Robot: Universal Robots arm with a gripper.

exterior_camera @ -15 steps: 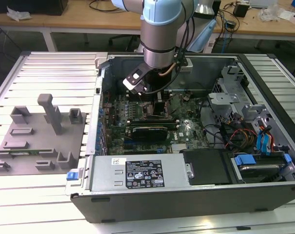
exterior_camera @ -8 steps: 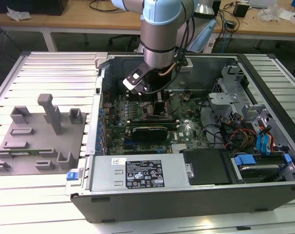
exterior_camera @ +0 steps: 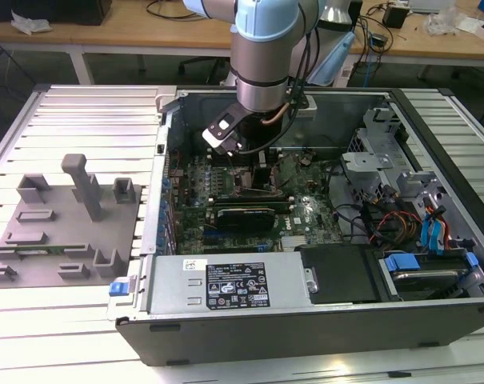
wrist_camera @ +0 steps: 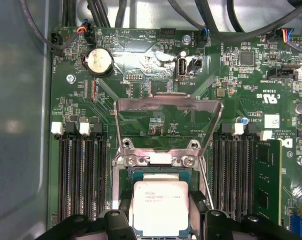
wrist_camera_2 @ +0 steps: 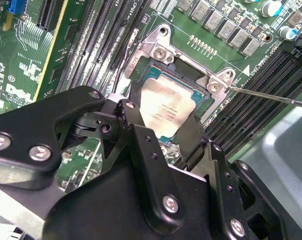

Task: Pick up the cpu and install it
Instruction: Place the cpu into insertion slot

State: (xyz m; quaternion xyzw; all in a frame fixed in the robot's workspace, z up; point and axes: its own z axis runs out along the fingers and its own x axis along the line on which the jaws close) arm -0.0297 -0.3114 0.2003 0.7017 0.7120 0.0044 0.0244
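Second wrist view: mid-frame, your tool [wrist_camera_2: 160,119] seems clamped on the cpu [wrist_camera_2: 163,105], sitting straight over the socket [wrist_camera_2: 159,51], edges squared up.

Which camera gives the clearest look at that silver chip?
The first wrist view: the cpu faces the camera squarely. The second wrist view shows it slanted, partly behind the gripper. The exterior view has the arm over that spot.

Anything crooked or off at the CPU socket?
Nothing stands out. The pale silver square cpu lies square in the dark socket, the metal load plate is tipped open, and the black gripper sits over the cpu.
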